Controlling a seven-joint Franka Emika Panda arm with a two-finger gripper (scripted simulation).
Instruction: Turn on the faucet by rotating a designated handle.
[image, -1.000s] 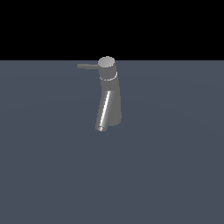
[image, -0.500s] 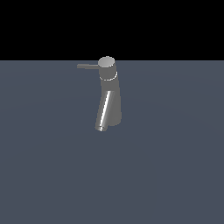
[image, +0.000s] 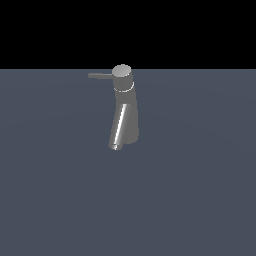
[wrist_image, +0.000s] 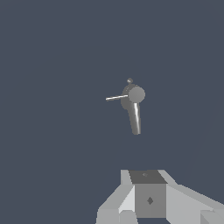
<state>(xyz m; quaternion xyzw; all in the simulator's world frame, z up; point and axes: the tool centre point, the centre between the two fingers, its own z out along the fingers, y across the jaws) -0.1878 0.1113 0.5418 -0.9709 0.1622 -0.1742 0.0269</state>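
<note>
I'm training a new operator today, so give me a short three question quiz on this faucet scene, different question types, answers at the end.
1. True or false: in the exterior view, the handle projects from the faucet cap toward that view's right.
2. Multiple choice: in the exterior view the robot arm is A) pressing on the handle, B) gripping the spout, C) not in the picture.
3. Fill in: in the wrist view, the faucet and the gripper are ____ (touching / apart).

Key: 1 false, it points to that view's left. 2 C. 3 apart; only part of the gripper's body shows, so open or shut cannot be told.
</note>
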